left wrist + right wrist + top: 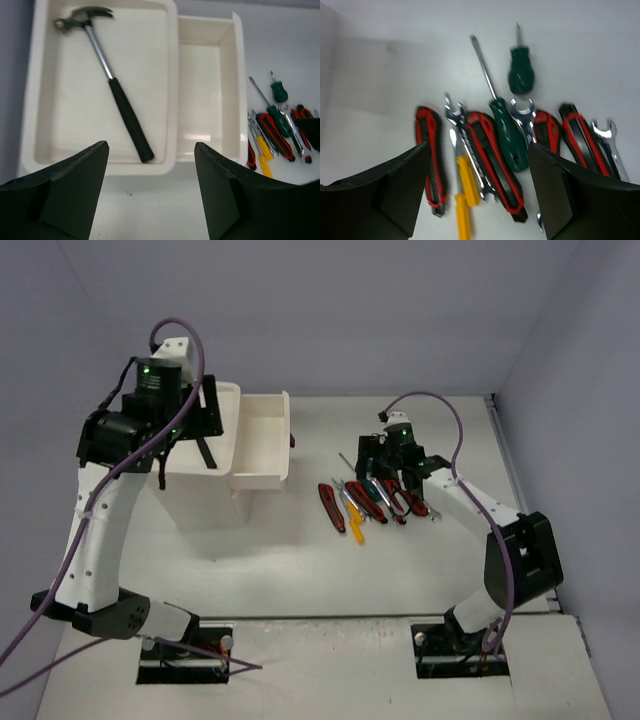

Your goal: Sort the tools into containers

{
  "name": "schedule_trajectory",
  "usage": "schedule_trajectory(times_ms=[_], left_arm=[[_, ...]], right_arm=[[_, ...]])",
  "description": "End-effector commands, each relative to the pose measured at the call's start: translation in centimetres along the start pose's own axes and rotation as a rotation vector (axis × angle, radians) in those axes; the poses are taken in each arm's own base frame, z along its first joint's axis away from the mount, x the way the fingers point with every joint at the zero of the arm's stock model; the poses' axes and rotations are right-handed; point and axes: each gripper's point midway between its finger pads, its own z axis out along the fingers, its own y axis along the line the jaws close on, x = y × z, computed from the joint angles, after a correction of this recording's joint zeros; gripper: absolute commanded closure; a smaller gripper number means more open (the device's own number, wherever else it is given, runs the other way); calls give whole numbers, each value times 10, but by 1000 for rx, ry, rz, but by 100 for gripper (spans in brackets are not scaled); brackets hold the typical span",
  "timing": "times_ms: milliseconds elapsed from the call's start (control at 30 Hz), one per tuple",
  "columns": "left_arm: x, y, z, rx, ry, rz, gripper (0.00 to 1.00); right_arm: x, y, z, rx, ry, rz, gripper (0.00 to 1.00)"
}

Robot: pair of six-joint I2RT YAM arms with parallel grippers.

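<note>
Wide and empty, left claw (150,147), matte black wedge fingers, sits above the shallow top tray (65,110): smooth white plastic, rounded rim. The hammer (117,95) lies diagonally in that tray, with a curved steel head, chrome shaft and black rubbery grip. A boxy white drawer (202,90) is pulled out beside it. The right claw (477,147), wide and empty, is over tools on the white desk (580,35): red-black utility knives (490,155), glossy green screwdrivers (507,135), a yellow screwdriver (465,182) and flat silver wrenches (606,135).

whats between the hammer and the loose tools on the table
The pulled-out white drawer, which looks empty, sits between the hammer and the loose tools, with a strip of bare table beside the tools. The left wrist view shows it.
</note>
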Motion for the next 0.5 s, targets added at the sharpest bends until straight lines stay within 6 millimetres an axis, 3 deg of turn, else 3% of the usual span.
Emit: schedule_trajectory(times_ms=[0, 67, 200, 367, 433, 467], left_arm=[[12, -38, -11, 39, -42, -63, 34], [28, -65, -13, 81, -28, -31, 34], [45, -84, -9, 97, -18, 8, 34], [35, -64, -15, 23, -72, 67, 34], [26, -52, -21, -6, -104, 107, 33], [24, -50, -24, -7, -114, 115, 33]], right_arm=[[-7, -22, -24, 126, -86, 53, 25], [-2, -27, -30, 142, -93, 62, 25], [1, -26, -39, 129, -101, 46, 26], [8, 16, -36, 16, -65, -62, 29], [20, 40, -28, -25, -29, -105, 30], [23, 41, -23, -23, -17, -102, 30]])
